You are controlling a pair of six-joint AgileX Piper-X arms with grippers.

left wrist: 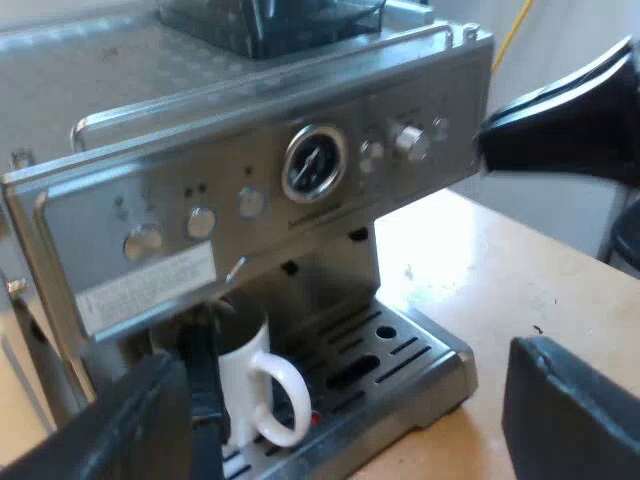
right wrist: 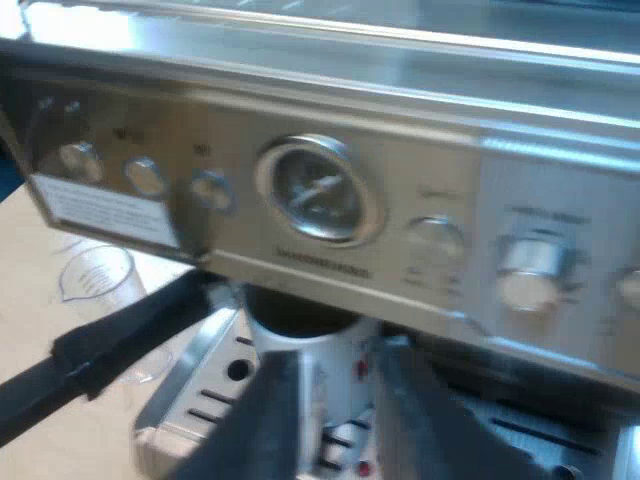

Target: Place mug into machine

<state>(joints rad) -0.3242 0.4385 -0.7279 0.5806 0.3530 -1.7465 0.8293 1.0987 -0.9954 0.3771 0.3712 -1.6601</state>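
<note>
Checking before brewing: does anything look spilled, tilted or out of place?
Nothing stands out: the mug stands upright on the drip tray of the espresso machine, and no spill shows.

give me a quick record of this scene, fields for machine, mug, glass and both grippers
machine: stainless steel espresso machine with round pressure gauge and dark bean hopper on top
mug: white ceramic mug with loop handle, upright on the slotted metal drip tray, beneath the front panel
glass: clear measuring glass on the pale wooden table, beside the drip tray
left gripper: jaws wide open, holding nothing, facing the machine's front
right gripper: jaws apart, aimed at the mug, which shows through the gap
task status: mug looks placed
</note>
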